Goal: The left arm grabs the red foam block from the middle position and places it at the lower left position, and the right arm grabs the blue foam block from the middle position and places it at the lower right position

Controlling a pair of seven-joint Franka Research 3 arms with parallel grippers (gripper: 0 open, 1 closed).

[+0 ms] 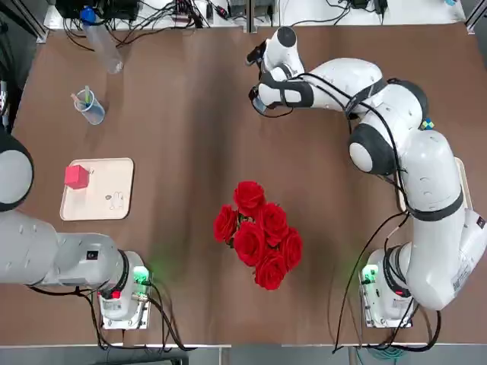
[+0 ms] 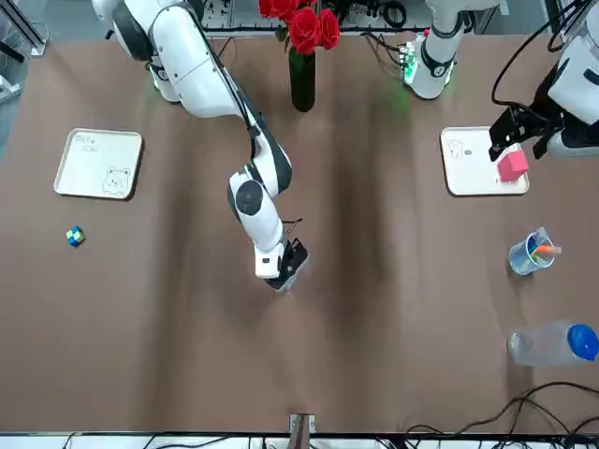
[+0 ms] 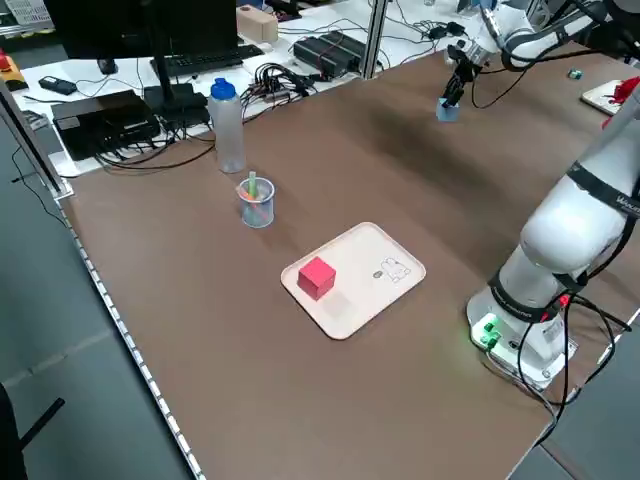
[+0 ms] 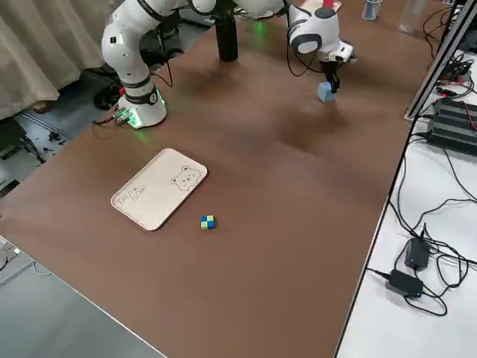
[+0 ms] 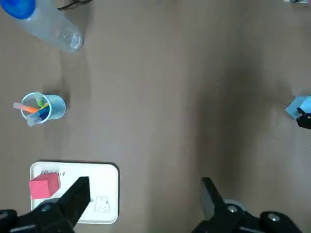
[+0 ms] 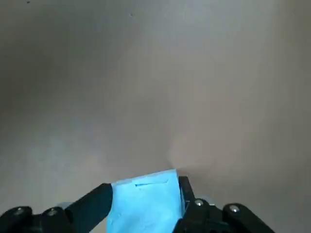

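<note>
Red foam block (image 3: 317, 278): placed; rests on left cream tray (image 3: 365, 300), away from drawn figure. Left half appears done.
Left gripper (image 5: 146, 179): above table by that tray, jaws wide apart, nothing held.
Blue foam block (image 6: 146, 204): over mid-table, clamped between jaws of right gripper (image 6: 145, 183); lift unclear.
Outstanding: carry to bear-face tray (image 4: 160, 190), lower, release.

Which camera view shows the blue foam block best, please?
The right wrist view: there the blue foam block is large, between the right gripper's fingers. The left and right side views show it small below that gripper; the left wrist view, partly, at the edge; the top and front views, barely.
</note>
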